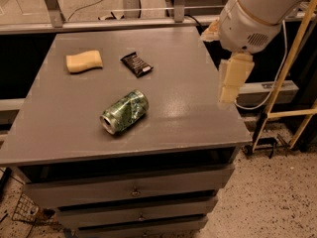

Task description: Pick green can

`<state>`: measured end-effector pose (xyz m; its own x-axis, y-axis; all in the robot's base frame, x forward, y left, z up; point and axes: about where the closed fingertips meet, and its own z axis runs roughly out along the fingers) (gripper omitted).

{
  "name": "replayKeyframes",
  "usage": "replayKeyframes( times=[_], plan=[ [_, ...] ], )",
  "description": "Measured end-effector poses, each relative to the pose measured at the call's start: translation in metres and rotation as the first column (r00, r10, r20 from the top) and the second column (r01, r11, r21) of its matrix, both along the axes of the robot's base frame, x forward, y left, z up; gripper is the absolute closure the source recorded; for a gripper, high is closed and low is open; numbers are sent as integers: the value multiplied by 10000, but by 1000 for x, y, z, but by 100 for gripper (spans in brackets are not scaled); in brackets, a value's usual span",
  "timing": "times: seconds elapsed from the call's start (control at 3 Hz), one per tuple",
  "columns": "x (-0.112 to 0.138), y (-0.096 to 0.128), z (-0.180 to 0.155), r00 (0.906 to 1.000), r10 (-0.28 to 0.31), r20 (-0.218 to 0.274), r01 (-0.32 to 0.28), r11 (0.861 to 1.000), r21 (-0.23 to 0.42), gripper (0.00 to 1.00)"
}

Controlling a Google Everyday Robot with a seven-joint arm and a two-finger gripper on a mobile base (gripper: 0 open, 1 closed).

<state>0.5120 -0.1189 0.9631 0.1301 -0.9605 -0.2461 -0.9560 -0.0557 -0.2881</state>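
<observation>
Hanging just off the right edge of the bench (188, 108), about midway along that edge, the gripper (230, 83) shows as a pale cream piece pointing down below the arm's bulky white housing (255, 14). It is fully open, and nothing can be seen in its hold. It is apart from everything on the grey top. The green can (125, 111) lies on its side well away from the gripper, toward the front edge and a little nearer the left edge than the right. Its silver end is turned to the front left corner, and its mottled green and white body (slightly dented along the top) runs back toward the right. Behind the can, nearer the rear edge, a small black wrapper (136, 64) lies flat, apart from it. A tan block (84, 61) rests further toward the rear left corner, near the wrapper but not touching. Under the top, drawer fronts (133, 192) stack down the front of the bench. Beyond the right edge stand yellow frame tubes (297, 48) over a speckled floor (267, 202).
</observation>
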Motion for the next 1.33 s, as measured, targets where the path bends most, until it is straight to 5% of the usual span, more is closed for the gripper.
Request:
replayKeyframes(
  times=[0.33, 0.67, 1.0, 1.33],
  plan=[
    [15, 32, 2, 9948, 979, 274, -971, 9949, -274, 0],
    [36, 94, 10, 9547, 2856, 837, -2819, 9579, -538, 0],
    [41, 144, 8, 8992, 4248, 1048, -4183, 9049, -792, 0],
    [35, 180, -19, 8573, 5114, 591, -5035, 8568, -1110, 0]
  ],
)
